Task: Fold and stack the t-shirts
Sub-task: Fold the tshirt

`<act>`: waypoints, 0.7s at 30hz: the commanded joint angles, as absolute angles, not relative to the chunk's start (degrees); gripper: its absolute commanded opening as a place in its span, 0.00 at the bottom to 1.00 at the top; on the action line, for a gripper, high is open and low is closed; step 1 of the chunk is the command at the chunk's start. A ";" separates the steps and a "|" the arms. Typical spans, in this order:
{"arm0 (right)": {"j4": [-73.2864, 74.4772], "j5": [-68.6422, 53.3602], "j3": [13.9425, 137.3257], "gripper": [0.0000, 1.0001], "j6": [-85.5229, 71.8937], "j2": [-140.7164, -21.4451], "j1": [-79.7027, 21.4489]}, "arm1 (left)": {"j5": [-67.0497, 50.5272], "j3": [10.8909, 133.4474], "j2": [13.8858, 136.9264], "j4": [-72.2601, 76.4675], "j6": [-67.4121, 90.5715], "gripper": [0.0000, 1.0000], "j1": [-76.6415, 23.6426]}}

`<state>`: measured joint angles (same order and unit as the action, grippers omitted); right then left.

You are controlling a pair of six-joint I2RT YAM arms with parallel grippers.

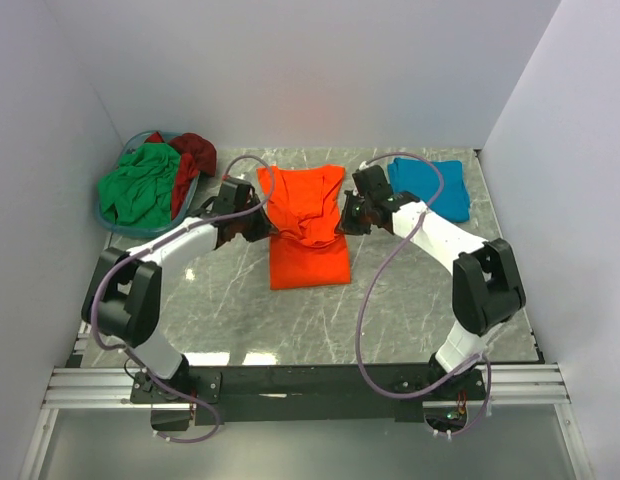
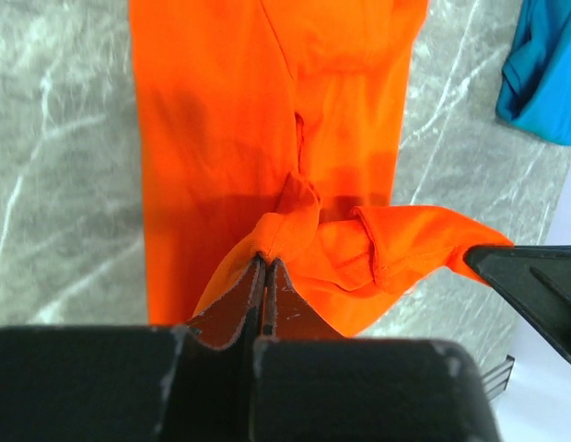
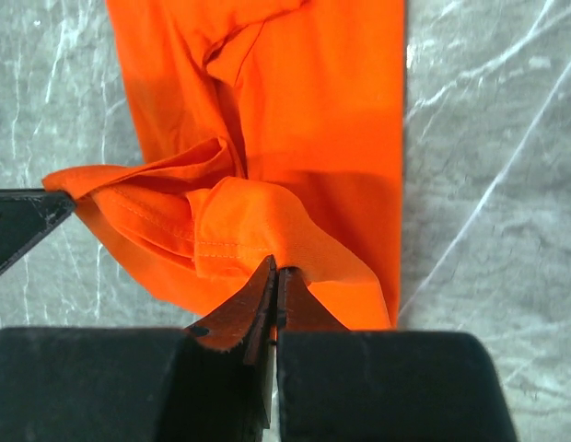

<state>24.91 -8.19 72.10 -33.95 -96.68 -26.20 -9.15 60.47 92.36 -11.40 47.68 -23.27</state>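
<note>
The bright orange t-shirt (image 1: 308,232) lies partly folded at the middle of the marble table, its middle lifted and bunched. My left gripper (image 1: 260,226) is shut on that shirt's left edge (image 2: 267,241). My right gripper (image 1: 347,215) is shut on the shirt's right edge (image 3: 285,249). Both hold the cloth above the flat lower part (image 2: 212,138) (image 3: 341,110). A folded teal blue t-shirt (image 1: 435,186) (image 2: 548,69) lies at the far right. A green t-shirt (image 1: 140,183) and a dark red one (image 1: 195,152) are heaped at the far left.
The blue plastic basket (image 1: 109,220) at the far left holds the green and dark red shirts. White walls close in the table on the left, back and right. The arms' mounting rail (image 1: 310,385) runs along the near edge.
</note>
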 commanded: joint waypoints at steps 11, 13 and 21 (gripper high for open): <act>22.85 -12.13 80.24 0.06 -32.34 -106.61 -23.03 | -11.68 67.32 102.12 -7.29 42.90 0.19 -20.92; 23.37 -12.13 81.12 0.13 -32.08 -108.01 -22.76 | -9.68 68.73 102.57 -9.39 44.11 0.57 -20.92; 23.03 -11.96 80.51 0.84 -33.75 -105.30 -22.41 | -2.90 69.97 99.15 -13.01 41.92 0.88 -20.83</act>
<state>24.71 -11.81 79.72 -33.39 -108.77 -22.61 -5.10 68.38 102.78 -12.08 43.59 -21.02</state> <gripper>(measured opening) 0.801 0.850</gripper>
